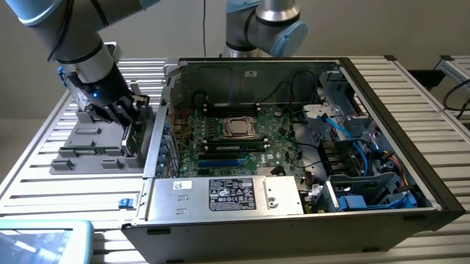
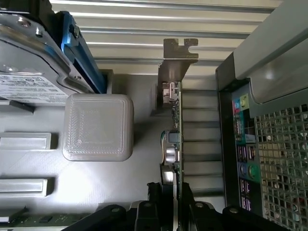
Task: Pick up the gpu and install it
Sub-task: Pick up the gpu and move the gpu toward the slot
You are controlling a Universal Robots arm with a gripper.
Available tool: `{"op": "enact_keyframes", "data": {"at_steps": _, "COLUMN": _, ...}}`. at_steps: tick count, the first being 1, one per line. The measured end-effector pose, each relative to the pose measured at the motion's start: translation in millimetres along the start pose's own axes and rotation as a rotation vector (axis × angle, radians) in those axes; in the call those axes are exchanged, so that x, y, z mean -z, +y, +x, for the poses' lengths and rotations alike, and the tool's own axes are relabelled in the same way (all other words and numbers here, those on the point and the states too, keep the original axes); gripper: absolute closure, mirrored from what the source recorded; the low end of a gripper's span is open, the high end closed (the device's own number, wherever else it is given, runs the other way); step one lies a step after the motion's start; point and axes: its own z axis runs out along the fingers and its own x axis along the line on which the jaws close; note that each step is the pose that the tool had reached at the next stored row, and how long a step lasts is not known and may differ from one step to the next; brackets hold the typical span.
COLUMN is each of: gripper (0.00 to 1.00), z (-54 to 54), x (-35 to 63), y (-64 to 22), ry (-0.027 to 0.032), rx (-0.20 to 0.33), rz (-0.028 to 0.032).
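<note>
Standing over the bench, the biggest thing I see is the open computer case (image 1: 397, 181), lying on its side with the green motherboard (image 1: 220, 140) facing up. At about nine o'clock from it in the exterior view sits a grey holder tray (image 1: 77, 151) on the slatted table. The arm (image 1: 81, 49) reaches down over that tray from roughly eleven o'clock.

The gpu (image 1: 129, 142) is in the tray, standing on its edge just beside the case's outer wall and not lying flat. The gripper (image 1: 126, 124) is directly above it. The blue slot (image 1: 220, 163) on the motherboard lies at about three o'clock from the card, on the far side of that wall.

In the wrist view the gpu (image 2: 174, 139) shows edge-on as a thin line. Its long axis runs straight away from the gripper (image 2: 171, 188) to the silver bracket (image 2: 177, 60) at the far end. So the jaws straddle the card across its thickness, near the end opposite the bracket. The fingers (image 2: 154, 195) look pressed against both faces, and I read that as a clamp on the card. I judge it has not left the tray, since the grey base (image 2: 96, 183) sits close under it. The grey hard drive (image 2: 29, 62) rests in its own bay, apart from the card.
</note>
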Motion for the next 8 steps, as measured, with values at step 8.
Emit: {"op": "enact_keyframes", "data": {"at_steps": 8, "gripper": 0.72, "z": -3.1, "x": 33.3, "y": 3.3, "ry": 0.001, "rx": 0.0, "rz": -0.0007}}
